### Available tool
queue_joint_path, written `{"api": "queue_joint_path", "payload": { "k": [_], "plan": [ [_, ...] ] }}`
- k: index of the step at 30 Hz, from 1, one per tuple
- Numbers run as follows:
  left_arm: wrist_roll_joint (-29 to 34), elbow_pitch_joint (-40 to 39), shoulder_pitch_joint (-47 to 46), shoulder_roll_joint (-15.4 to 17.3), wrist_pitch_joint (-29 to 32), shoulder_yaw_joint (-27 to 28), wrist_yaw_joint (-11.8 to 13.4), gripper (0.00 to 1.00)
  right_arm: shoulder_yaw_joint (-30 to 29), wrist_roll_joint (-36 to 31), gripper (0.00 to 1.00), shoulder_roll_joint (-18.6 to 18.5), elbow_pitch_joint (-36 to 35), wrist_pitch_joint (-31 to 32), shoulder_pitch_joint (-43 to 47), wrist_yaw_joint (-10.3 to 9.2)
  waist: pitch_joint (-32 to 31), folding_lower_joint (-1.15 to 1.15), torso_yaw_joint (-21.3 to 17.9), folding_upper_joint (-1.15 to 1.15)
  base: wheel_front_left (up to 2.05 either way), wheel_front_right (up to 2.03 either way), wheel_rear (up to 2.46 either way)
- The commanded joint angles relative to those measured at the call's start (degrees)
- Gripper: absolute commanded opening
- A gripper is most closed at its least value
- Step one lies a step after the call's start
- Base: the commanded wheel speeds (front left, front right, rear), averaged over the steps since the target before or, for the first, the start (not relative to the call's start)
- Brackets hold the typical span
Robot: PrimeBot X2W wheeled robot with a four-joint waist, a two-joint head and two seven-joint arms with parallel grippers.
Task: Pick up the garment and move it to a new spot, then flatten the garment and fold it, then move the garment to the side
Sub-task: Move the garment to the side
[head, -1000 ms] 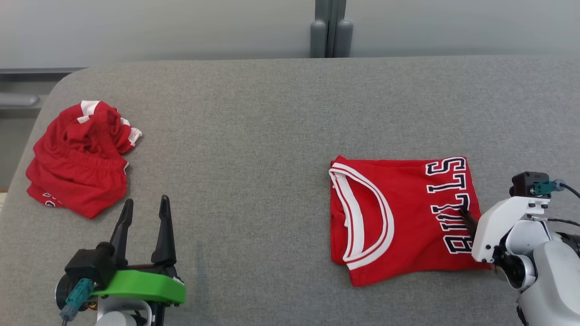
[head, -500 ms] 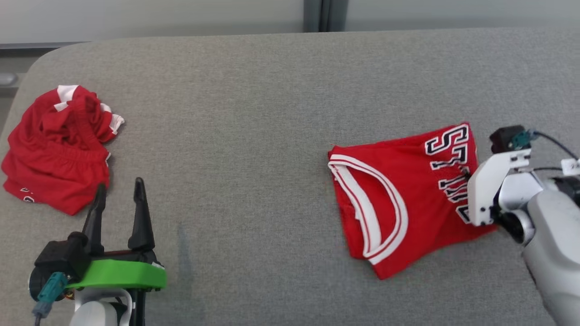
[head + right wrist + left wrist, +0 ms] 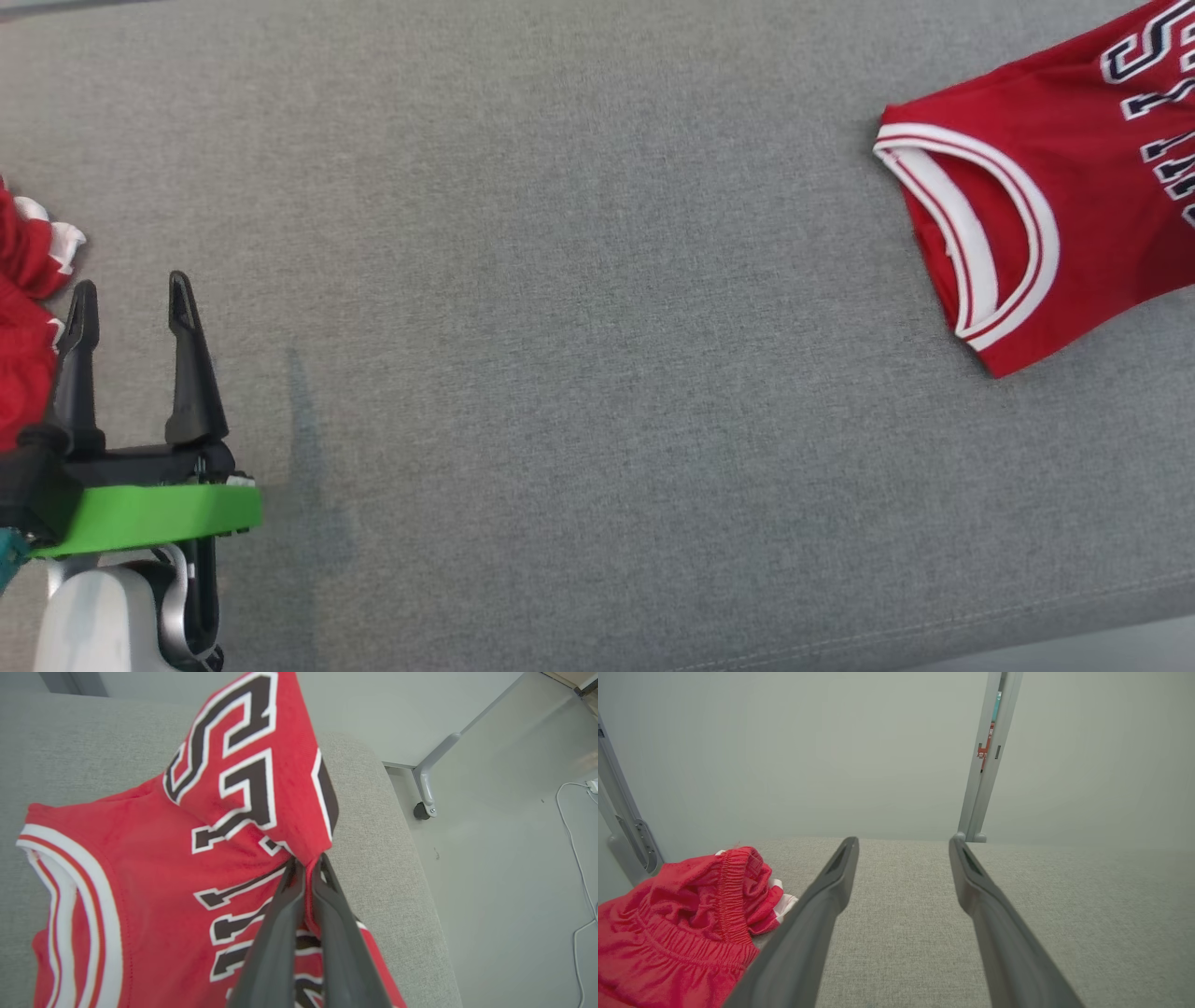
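The jersey (image 3: 154, 868), red with white-banded trim and dark letters edged in white, lies folded at the right end of the grey padded surface (image 3: 560, 327), close to its rounded corner. In the head view it runs off the upper right edge of the picture, with its white-trimmed opening turned toward the middle of the surface. The right gripper (image 3: 306, 863) has its two dark fingers pressed together on a fold of the cloth along the lettered side. The fabric there is drawn up into a peak at the fingertips, and the panel with the letter S rises above them. The trimmed end appears to rest on the surface, though the close, wide wrist view makes it hard to say how much of the jersey is off it. Past the surface's right edge lies a pale floor (image 3: 504, 896) with a grey leg on a dark wheel (image 3: 423, 811) and a white cable (image 3: 575, 858). Well apart, at the left end, the left gripper (image 3: 131, 289) stands with its fingers spread wide and nothing between them, pointing across the surface toward the back wall. Close beside its outer finger sits a crumpled heap of red shorts (image 3: 668, 924) with a gathered waistband and bits of white. A grey post (image 3: 985, 765) stands behind the surface against the pale wall.
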Motion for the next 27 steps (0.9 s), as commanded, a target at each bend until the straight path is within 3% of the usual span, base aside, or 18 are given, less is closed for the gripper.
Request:
{"api": "queue_joint_path", "payload": {
  "k": [1, 9, 19, 21, 22, 27],
  "plan": [
    [0.6, -0.82, -1.36, 1.0, 0.01, 0.54, -0.02, 1.0, -1.39, -0.68, 0.0, -0.89, 0.98, -1.46, -1.23, -0.12, 5.9, 0.0, -4.01, 0.0, 0.0, 0.0, 0.0],
    [1.45, -3.4, -2.97, 2.58, 0.01, 0.42, -0.04, 1.0, -7.52, -4.94, 0.0, -2.48, 4.02, -7.43, -3.13, -0.12, 10.95, 0.0, -5.48, 0.0, 0.0, 0.0, 0.0],
    [0.69, -4.52, -4.57, 3.9, 0.21, -1.79, -0.06, 1.0, -13.15, -12.03, 0.0, -1.61, 5.3, -13.24, -4.46, -0.12, 12.83, 0.0, -5.46, 0.0, 0.0, 0.0, 0.0],
    [0.49, -4.37, -4.65, 3.96, 0.29, -2.22, -0.06, 1.0, -13.34, -13.51, 0.75, -1.48, 4.78, -15.16, -4.34, -0.12, 12.66, 0.0, -5.21, 0.0, 0.0, 0.0, 0.0],
    [0.42, -4.29, -4.65, 3.93, 0.35, -2.45, -0.06, 1.0, -13.41, -14.36, 1.0, -1.64, 4.6, -16.11, -4.33, -0.12, 12.5, 0.0, -5.02, 0.0, 0.0, 0.0, 0.0],
    [-0.24, -2.92, -4.54, 3.71, 0.28, -3.56, -0.07, 1.0, -12.84, -18.28, 1.0, -1.54, 3.51, -21.84, -3.82, -0.12, 10.8, 0.0, -3.79, 0.0, 0.0, 0.0, 0.0]
  ]
}}
